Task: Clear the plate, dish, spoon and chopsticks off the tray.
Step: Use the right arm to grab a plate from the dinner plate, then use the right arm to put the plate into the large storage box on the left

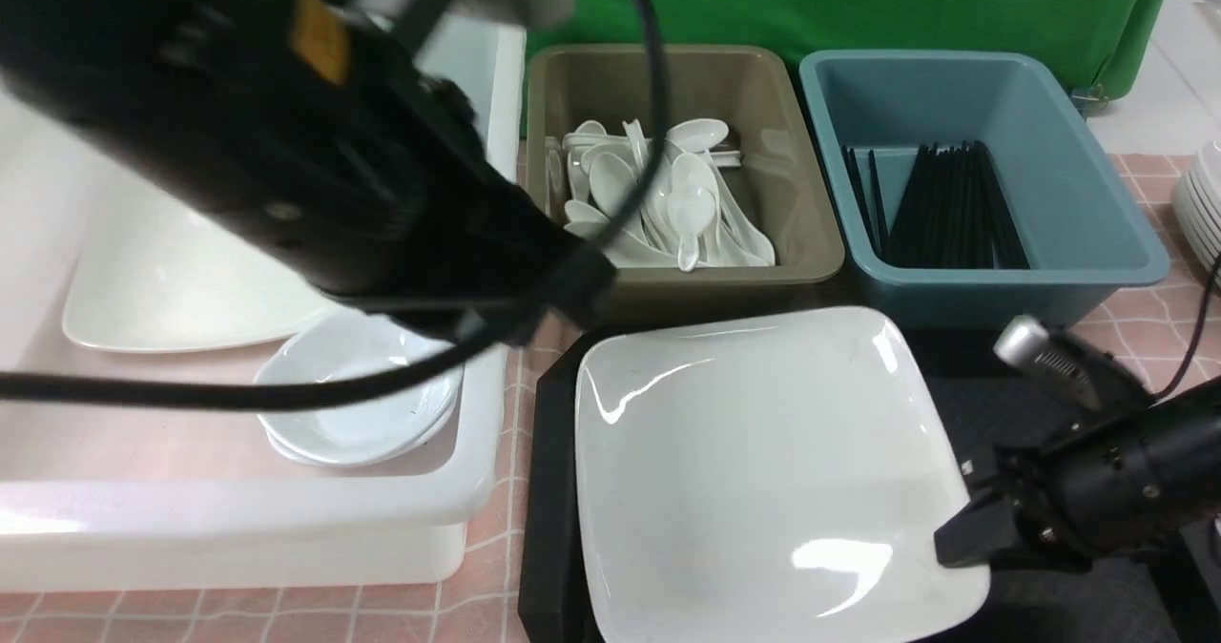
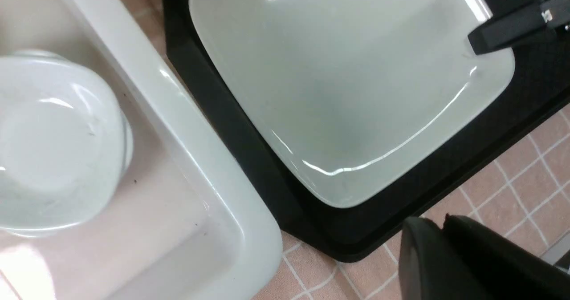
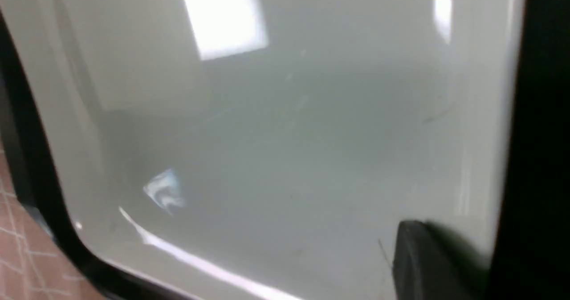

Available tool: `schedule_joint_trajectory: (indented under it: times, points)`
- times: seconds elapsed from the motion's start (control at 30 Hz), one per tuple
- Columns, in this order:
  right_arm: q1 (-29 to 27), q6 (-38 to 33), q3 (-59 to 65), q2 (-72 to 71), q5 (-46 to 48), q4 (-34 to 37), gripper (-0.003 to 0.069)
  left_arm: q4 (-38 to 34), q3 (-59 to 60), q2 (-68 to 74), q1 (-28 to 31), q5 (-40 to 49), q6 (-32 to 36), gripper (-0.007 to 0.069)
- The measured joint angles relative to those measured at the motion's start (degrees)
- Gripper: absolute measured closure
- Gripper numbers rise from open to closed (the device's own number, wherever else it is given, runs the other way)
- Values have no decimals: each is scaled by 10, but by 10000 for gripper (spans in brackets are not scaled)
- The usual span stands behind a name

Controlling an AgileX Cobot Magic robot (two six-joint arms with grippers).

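Observation:
The large white plate (image 1: 754,462) lies on the black tray (image 1: 548,490) and covers most of it. My right gripper (image 1: 954,536) is closing on the plate's right rim; one finger (image 3: 418,264) rests on top of the rim and the other is hidden beneath. My left gripper (image 2: 438,223) is shut and empty, above the pink cloth by the tray's corner (image 2: 338,242). A small white dish (image 1: 353,404) with a dark speck tops a short stack in the white bin. No spoon or chopsticks show on the tray.
The white bin (image 1: 238,528) on the left also holds a creamier plate (image 1: 181,280); my left arm (image 1: 286,147) hangs over it. Behind the tray, a brown bin (image 1: 801,242) holds white spoons (image 1: 658,195) and a blue bin (image 1: 1097,242) black chopsticks (image 1: 944,209). Stacked plates (image 1: 1204,209) stand far right.

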Motion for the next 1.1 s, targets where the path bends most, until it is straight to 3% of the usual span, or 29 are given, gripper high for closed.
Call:
schedule_joint_trajectory:
  times: [0.1,0.47,0.67,0.73,0.87,1.0,1.1]
  points:
    - [-31,10,0,-65,44,-2,593,5,-2,-51,0,3,0,620]
    - [-143,22,4,-239,123,-37,594,35,-2,-166,0,5,0,620]
    - [-159,24,-47,-304,190,6,593,108,14,-229,0,6,-39,620]
    - [-150,24,-115,-319,235,63,594,181,44,-272,0,6,-102,620]
    - [-91,38,-204,-319,236,128,594,276,92,-330,0,9,-195,620]
    - [33,72,-273,-288,185,129,594,347,126,-380,0,11,-283,620]
    - [168,120,-345,-206,115,76,594,422,130,-412,0,12,-354,620]
